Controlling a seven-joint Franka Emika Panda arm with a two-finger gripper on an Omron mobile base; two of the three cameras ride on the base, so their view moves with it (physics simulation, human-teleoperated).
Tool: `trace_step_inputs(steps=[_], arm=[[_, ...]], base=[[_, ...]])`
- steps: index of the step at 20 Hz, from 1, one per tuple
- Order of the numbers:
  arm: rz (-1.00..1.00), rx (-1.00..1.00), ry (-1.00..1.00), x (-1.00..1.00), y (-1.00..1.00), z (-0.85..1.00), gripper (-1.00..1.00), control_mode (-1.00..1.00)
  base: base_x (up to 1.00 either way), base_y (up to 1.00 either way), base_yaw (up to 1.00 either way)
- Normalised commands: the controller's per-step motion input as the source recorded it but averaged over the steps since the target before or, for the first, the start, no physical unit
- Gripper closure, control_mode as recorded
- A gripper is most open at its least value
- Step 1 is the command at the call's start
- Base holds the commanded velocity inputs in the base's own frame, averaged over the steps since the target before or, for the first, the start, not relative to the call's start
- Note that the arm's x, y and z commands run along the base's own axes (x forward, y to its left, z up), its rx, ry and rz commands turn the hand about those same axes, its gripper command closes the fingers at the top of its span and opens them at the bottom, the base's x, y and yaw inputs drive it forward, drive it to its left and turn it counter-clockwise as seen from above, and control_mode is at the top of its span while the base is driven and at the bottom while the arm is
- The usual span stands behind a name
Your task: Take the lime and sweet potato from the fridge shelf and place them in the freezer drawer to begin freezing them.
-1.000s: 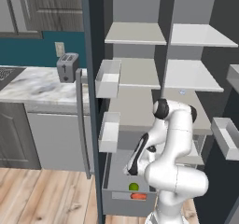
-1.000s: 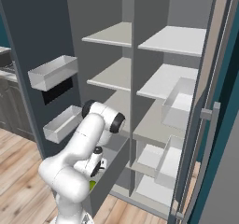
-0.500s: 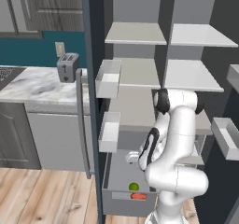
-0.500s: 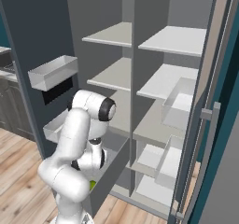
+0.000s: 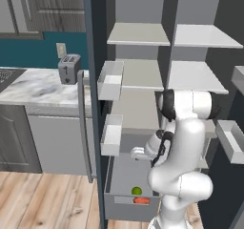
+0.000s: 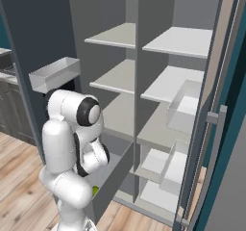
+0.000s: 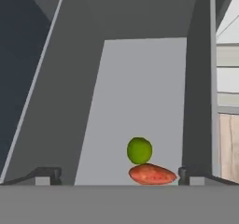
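— Where have the lime (image 7: 139, 150) and the sweet potato (image 7: 152, 174) got to?

— Both lie in the freezer drawer (image 5: 128, 206), which stands pulled out at the bottom of the fridge. They sit near its front panel, the lime just behind the sweet potato and touching it, or very nearly. From the left side I can see the same pair, green ball and orange-red lump, close together on the drawer floor.

— And the fingers (image 7: 118, 175)?

— Spread wide apart, with nothing between them. The hand looks down into the drawer from above, and the two dark tips stand either side of the produce without touching it.

— So which step are we at?

— I'd judge the placing itself is finished: both items are in the drawer, and the fridge shelf (image 5: 140, 109) above looks bare. What seems left is to lift the arm clear. If the drawer is meant to be pushed shut, the hand would need to get out of it first and then press on the front panel.

— Anything that could go wrong?

— The lime is round and could roll if the drawer is shoved hard.

— Any labels or writing?

— None I can read. The toaster (image 5: 69, 68) on the worktop (image 5: 33, 88) to the left carries no visible brand, and the fridge is plain grey.
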Motion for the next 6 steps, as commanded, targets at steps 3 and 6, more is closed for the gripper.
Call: trace_step_inputs(steps=[3,6], arm=[[-0.07,0.00,0.02,-0.02,-0.31,0.68,-1.00,-1.00],[-0.06,0.00,0.00,-0.13,-0.30,0.60,-1.00,-1.00]], base=[[0.00,0.00,0.00],[0.00,0.00,0.00]])
